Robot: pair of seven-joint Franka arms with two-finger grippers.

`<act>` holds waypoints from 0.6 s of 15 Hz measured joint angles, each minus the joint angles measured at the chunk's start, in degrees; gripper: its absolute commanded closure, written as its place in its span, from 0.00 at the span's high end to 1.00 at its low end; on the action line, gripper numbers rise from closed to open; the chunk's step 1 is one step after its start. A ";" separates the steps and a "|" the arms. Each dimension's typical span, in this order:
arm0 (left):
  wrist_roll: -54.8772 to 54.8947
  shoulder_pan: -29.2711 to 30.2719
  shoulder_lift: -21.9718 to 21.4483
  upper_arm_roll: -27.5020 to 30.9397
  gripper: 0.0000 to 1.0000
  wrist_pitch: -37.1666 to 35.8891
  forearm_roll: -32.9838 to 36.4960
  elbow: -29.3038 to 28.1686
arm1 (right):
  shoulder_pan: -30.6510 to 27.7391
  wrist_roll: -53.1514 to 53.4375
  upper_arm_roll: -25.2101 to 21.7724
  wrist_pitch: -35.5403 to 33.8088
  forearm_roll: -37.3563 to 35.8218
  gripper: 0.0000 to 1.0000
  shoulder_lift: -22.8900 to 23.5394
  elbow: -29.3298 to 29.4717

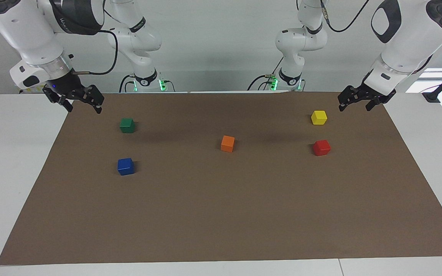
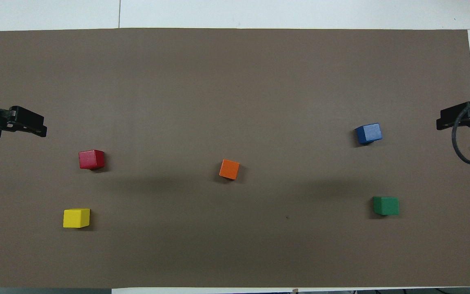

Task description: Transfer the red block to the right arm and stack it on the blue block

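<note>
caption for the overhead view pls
Five cubes on a brown mat: red block at the left arm's end, blue block at the right arm's.

Both arms wait raised, bent at the elbow, wrists angled downward and inward. The left gripper (image 1: 355,102) hangs at the left arm's end; the right gripper (image 1: 82,102) at the right arm's end, fingers parted, both empty.
</note>
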 measured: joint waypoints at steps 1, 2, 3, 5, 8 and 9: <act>0.00 0.00 0.00 0.07 1.00 0.00 0.01 0.00 | 0.00 0.00 0.00 0.00 0.00 1.00 0.00 0.00; 0.00 0.00 0.00 0.11 1.00 0.00 0.03 0.00 | 0.00 0.00 0.00 0.00 0.00 1.00 0.00 0.00; 0.00 0.00 0.00 0.14 1.00 0.00 0.04 0.00 | 0.00 0.00 0.00 0.00 0.00 1.00 0.00 0.00; 0.00 0.00 0.00 0.28 1.00 -0.09 0.05 -0.03 | 0.00 0.00 0.00 0.00 0.00 1.00 0.00 0.00; 0.00 0.04 -0.01 0.68 1.00 -1.46 0.15 -0.66 | 0.00 0.00 0.00 0.00 0.00 1.00 0.00 0.00; 0.00 0.04 -0.03 0.73 1.00 -1.75 0.21 -0.99 | 0.00 0.00 0.00 0.00 0.00 1.00 0.00 0.00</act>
